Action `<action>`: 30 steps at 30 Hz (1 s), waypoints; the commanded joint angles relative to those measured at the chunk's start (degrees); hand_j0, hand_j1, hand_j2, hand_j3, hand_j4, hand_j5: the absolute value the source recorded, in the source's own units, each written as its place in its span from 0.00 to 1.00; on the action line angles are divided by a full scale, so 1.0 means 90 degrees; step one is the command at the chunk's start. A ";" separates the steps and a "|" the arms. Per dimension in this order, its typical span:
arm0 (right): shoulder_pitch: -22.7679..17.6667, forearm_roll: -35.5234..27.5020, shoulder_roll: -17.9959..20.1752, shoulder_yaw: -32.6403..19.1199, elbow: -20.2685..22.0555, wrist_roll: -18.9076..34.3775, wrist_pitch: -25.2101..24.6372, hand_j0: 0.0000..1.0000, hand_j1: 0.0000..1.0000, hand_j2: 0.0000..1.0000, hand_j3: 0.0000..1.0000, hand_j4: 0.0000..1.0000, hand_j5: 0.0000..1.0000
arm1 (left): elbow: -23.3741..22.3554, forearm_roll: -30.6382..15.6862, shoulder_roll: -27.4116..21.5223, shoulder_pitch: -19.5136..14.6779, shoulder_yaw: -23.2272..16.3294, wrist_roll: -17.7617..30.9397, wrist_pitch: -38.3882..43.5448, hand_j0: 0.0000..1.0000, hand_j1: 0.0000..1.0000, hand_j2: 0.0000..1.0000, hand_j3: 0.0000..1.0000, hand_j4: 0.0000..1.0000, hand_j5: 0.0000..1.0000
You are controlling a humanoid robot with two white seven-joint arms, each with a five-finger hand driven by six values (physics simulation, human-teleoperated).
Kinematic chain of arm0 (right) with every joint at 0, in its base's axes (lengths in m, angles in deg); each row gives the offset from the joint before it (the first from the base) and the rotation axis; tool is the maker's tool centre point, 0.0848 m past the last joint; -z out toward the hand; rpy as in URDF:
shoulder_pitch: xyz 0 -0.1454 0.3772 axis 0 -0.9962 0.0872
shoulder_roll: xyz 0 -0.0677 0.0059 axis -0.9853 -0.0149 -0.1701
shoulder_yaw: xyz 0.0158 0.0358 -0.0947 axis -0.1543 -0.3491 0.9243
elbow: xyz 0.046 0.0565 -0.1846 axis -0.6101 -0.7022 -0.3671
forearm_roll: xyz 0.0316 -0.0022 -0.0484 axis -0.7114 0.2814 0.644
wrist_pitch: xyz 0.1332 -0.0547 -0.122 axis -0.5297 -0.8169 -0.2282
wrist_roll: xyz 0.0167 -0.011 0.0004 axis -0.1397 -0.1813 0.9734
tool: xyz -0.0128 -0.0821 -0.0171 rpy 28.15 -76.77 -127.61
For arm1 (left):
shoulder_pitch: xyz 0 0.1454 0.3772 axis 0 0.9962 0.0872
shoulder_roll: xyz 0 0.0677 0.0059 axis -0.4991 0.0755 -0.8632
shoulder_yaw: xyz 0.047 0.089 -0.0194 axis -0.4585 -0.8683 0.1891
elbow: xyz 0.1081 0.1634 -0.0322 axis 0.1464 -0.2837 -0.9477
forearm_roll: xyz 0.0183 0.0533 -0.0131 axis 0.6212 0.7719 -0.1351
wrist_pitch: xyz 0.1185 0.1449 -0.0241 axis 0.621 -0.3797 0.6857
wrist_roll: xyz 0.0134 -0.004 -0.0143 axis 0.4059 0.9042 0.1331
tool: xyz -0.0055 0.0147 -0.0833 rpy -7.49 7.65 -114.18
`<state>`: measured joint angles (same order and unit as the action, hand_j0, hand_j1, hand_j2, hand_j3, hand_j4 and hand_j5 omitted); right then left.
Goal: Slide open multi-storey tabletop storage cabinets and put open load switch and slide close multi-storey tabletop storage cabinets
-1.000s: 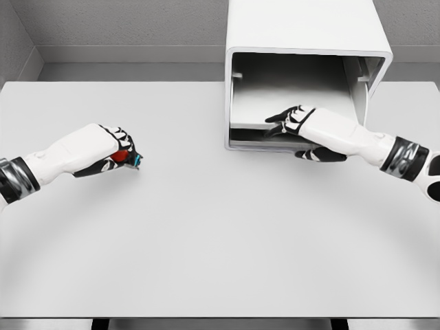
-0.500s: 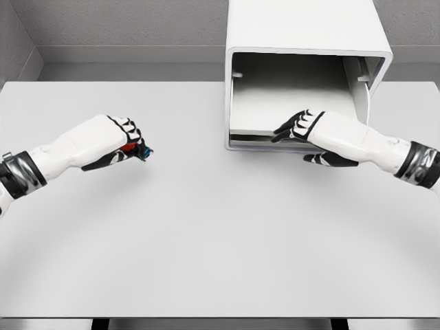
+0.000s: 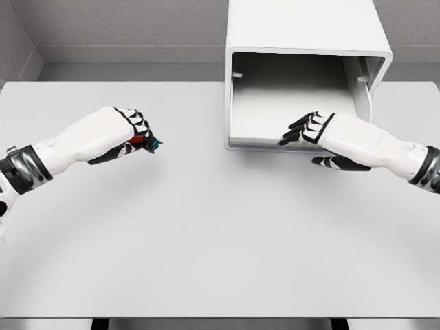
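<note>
A white multi-storey cabinet (image 3: 302, 27) stands at the back of the table, right of the middle, its front open toward me. Its lower drawer (image 3: 261, 127) shows a wide pale floor. My right hand (image 3: 307, 132) is open at the drawer's front lip, fingers reaching over the top and thumb apart in front. Left of the cabinet, my left hand (image 3: 136, 132) hovers above the table, shut on the load switch (image 3: 147, 142), a small red part with a blue tip poking out past the fingers.
The white table (image 3: 220, 234) spreads from the cabinet to the near edge. A grey wall and ledge (image 3: 124, 62) run behind it. The cabinet's right side wall (image 3: 375, 75) stands just behind my right forearm.
My left hand has carried the load switch to the right and slightly up, toward the cabinet. My right hand has drawn back to the right along the drawer's front, and more drawer floor shows.
</note>
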<state>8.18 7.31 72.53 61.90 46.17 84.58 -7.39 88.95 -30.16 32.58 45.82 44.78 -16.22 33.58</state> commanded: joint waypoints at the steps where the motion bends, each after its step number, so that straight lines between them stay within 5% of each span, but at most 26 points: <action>1: 0.0000 -0.0088 0.0110 -0.0030 0.0096 -0.0001 -0.0010 0.78 0.78 0.78 0.78 0.78 0.78 | 0.0044 -0.0046 0.0017 0.0000 0.0008 -0.0005 0.0020 0.38 0.38 0.38 0.38 0.38 0.38; 5: -0.0146 -0.0381 0.0286 -0.0479 0.0115 0.0009 -0.0010 0.68 0.68 0.68 0.68 0.68 0.68 | 0.0151 -0.0046 0.0164 -0.0078 -0.0002 -0.0005 0.0020 0.38 0.38 0.38 0.38 0.38 0.38; 24: -0.0410 -0.1006 0.0609 -0.1612 0.0028 0.0019 -0.0010 0.66 0.66 0.66 0.66 0.66 0.66 | 0.0317 -0.0046 0.0662 -0.0342 -0.0060 -0.0005 0.0020 0.38 0.38 0.38 0.38 0.38 0.38; 30: -0.0420 -0.0996 0.0609 -0.1710 -0.0392 0.0029 -0.0010 0.65 0.65 0.65 0.65 0.65 0.65 | 0.0317 -0.0037 0.0906 -0.0479 -0.0070 -0.0005 0.0020 0.38 0.38 0.38 0.38 0.38 0.38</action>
<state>4.40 -1.25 77.88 47.06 43.83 84.85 -7.37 91.74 -30.14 39.98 41.43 44.17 -16.23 33.59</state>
